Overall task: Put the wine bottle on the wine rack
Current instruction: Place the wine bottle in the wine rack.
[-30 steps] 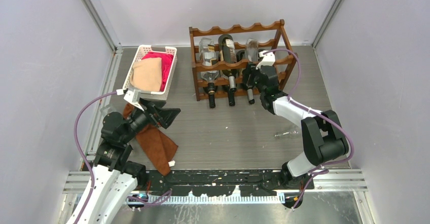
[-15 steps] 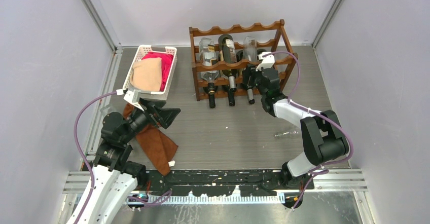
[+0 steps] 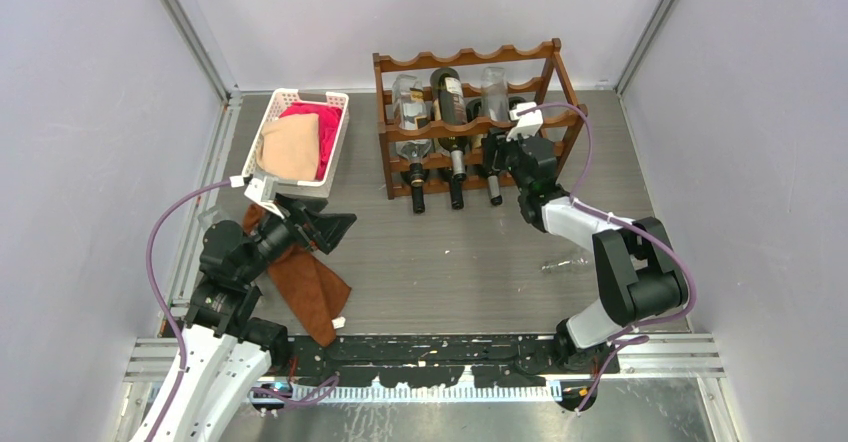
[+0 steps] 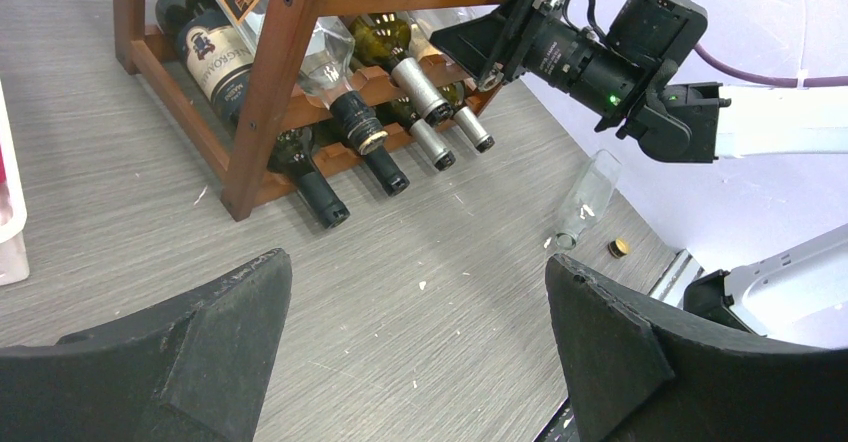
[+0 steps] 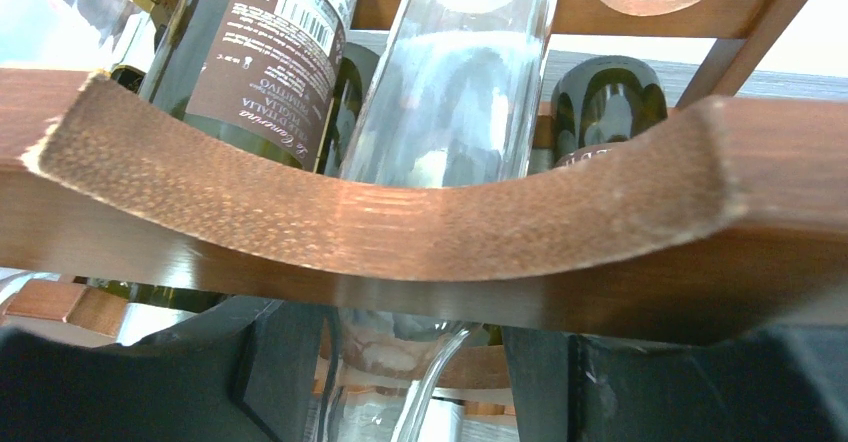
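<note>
The dark wooden wine rack (image 3: 465, 59) stands at the back middle of the table. A clear glass wine bottle (image 3: 495, 87) lies in its middle tier, third slot from the left, neck toward me. In the right wrist view the bottle (image 5: 450, 72) passes under the scalloped rail (image 5: 400, 232). Just below the rail its neck and shoulder sit between the dark fingers of my right gripper (image 5: 415, 342). That gripper (image 3: 508, 147) is shut on the bottle at the rack's front. My left gripper (image 3: 335, 227) hangs open over the table at the left with nothing in it (image 4: 415, 292).
Several other bottles fill the rack's left slots (image 3: 445, 112). A white basket (image 3: 338, 127) with cloths stands left of the rack. A brown cloth (image 3: 310, 282) lies by the left arm. A small clear bottle (image 4: 590, 192) and a cap (image 4: 619, 248) lie on the table at the right.
My right gripper has moved only slightly, and the clear bottle is still in its slot. The left arm has not moved.
</note>
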### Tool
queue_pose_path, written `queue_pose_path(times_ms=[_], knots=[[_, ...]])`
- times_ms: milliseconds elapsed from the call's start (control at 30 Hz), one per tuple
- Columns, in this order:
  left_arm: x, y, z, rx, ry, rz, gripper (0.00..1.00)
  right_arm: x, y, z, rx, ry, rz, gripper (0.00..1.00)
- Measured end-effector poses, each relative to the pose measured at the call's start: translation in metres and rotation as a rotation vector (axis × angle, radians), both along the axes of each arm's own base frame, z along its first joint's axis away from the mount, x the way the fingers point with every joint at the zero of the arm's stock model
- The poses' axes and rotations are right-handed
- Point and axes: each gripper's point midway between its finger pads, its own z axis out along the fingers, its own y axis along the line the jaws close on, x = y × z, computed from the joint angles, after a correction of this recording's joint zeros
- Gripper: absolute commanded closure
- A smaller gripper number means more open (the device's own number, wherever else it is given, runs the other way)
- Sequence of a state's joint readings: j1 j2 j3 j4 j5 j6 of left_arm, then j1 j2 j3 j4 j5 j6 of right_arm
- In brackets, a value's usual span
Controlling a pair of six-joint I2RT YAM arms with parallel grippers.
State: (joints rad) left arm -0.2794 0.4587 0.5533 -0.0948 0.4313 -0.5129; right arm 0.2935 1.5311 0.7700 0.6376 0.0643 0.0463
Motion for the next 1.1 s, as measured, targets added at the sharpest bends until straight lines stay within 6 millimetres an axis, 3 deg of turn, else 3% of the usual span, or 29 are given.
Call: queue_pose_path(times_ms=[500, 867, 1100], knots=[[-0.001, -0.001, 0.001, -0.001, -0.002, -0.005, 0.04, 0.005, -0.003, -0.002, -0.011, -0.008, 0.031, 0.61], [-0.002, -0.001, 0.002, -0.004, -0.004, -0.007, 0.04, 0.013, -0.001, -0.002, -0.01, -0.018, 0.037, 0.45], [-0.002, -0.001, 0.002, -0.007, -0.004, -0.01, 0.04, 0.014, -0.001, -0.003, -0.01, -0.018, 0.036, 0.4]])
